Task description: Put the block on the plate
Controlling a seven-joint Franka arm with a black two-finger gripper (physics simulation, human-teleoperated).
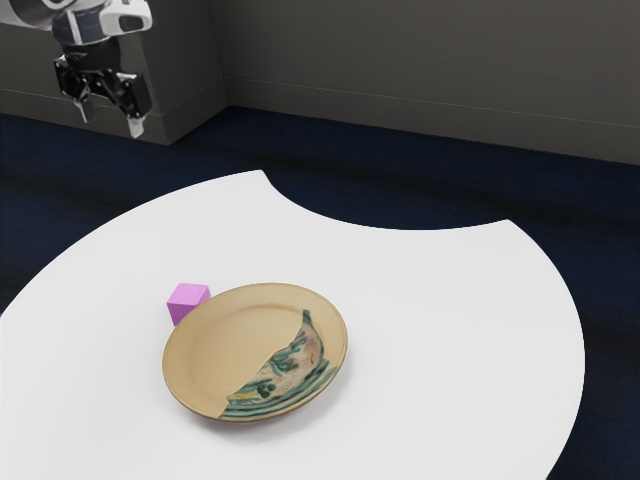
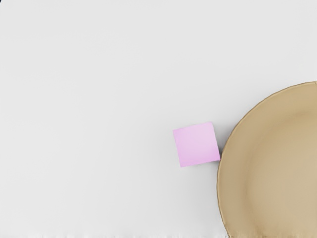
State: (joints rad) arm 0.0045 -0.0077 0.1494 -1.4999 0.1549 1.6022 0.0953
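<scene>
Pink block (image 1: 188, 303) just beside the plate (image 1: 225, 340), on the counter (image 1: 440, 330).
High toward the exterior view's left of the plate, the hand (image 1: 111, 118) hangs with fingers apart, the block well below it. White surface surrounds the plate; the counter's notched edge curves well apart from its rim.

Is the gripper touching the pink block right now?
Apart. In the exterior view, the gripper hangs well clear of the pink block, with dark floor and white tabletop showing between them.
</scene>
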